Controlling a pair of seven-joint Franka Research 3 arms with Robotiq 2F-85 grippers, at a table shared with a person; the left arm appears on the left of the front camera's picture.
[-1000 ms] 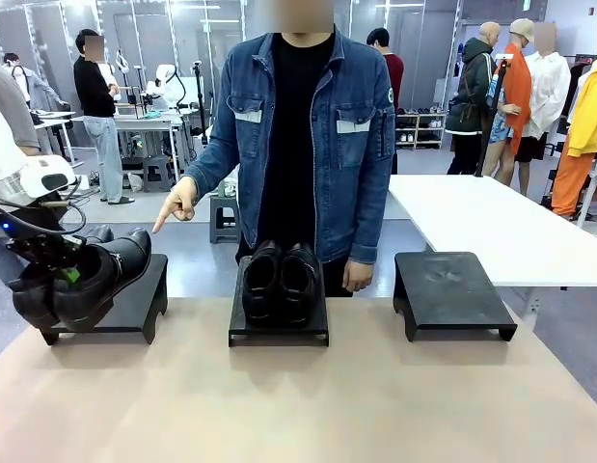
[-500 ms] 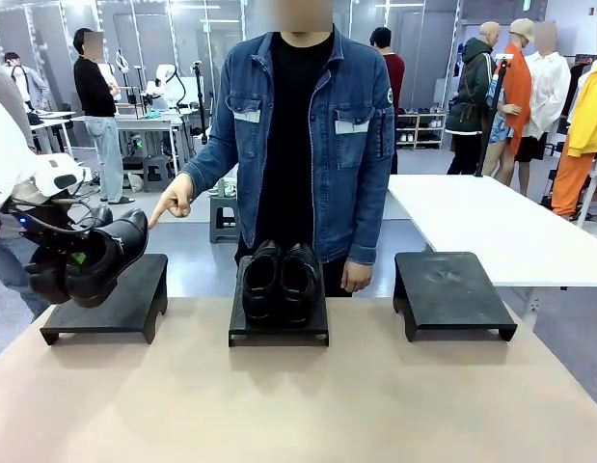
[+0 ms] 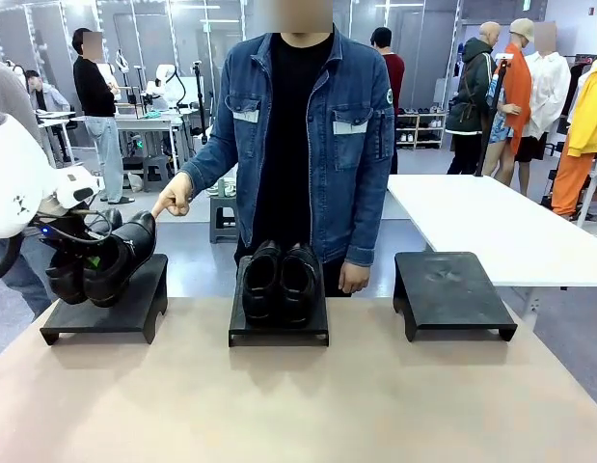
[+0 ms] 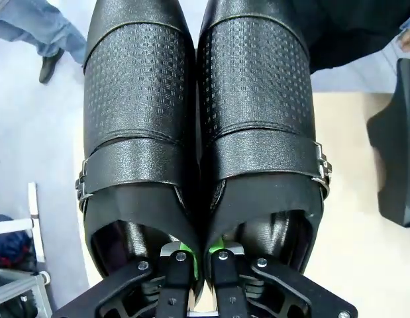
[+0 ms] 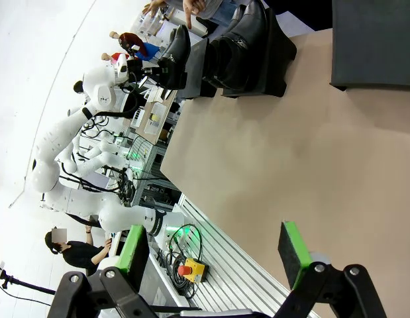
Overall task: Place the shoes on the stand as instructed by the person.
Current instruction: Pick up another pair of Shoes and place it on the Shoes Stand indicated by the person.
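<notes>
Shoes (image 4: 201, 126) pinched in left pincer (image 4: 198, 255) — seemingly airborne.

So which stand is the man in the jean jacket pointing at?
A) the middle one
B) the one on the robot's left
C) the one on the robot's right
B: the person's hand points down toward the left stand, where the left gripper holds a pair of shoes just above it.
</notes>
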